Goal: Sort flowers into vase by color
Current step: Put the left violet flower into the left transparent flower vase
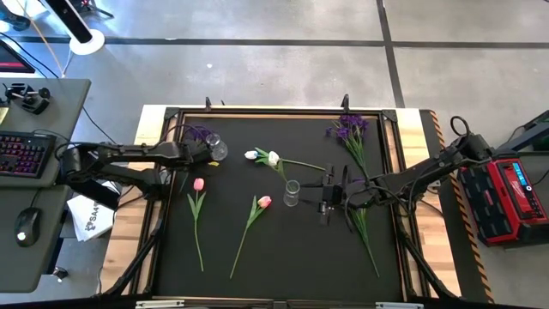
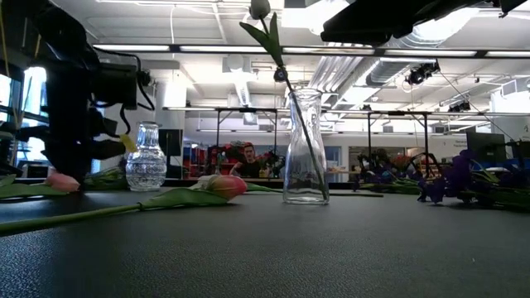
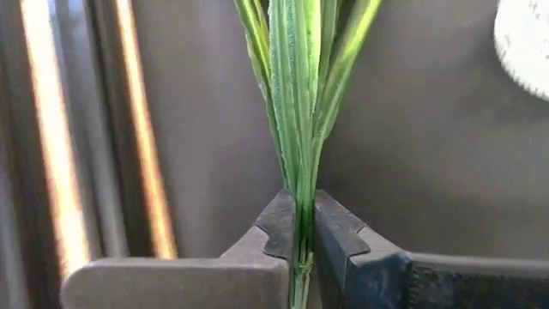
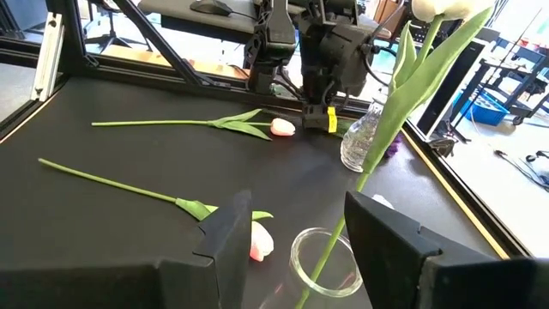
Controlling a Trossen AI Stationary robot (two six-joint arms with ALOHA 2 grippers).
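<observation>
My left gripper (image 1: 206, 157) stands at the mat's far left beside a small round glass vase (image 1: 216, 148) and is shut on a green stem with long narrow leaves (image 3: 296, 77). Its bloom is outside the wrist view, and a purple bloom (image 1: 199, 133) lies by that vase. My right gripper (image 4: 296, 223) is open and hangs just right of a tall clear vase (image 1: 292, 193). A white tulip (image 1: 273, 159) leans in this vase, its stem (image 4: 364, 172) passing between the fingers. A second white tulip (image 1: 250, 155) lies on the mat. My left gripper pinches the green stem (image 3: 300, 202) between its two fingers, just below where the leaves fan out. The fingers come steeply from above. The leaves run on past the fingertips over the dark mat. I cannot tell whether the stem is lifted clear.
Two pink tulips (image 1: 198, 184) (image 1: 264, 202) lie on the mat's near left and middle, with their stems toward the near edge. Purple flowers (image 1: 350, 129) lie at the far right, and their long stems (image 1: 364, 236) run under my right arm. A wooden frame (image 1: 150, 129) rims the mat.
</observation>
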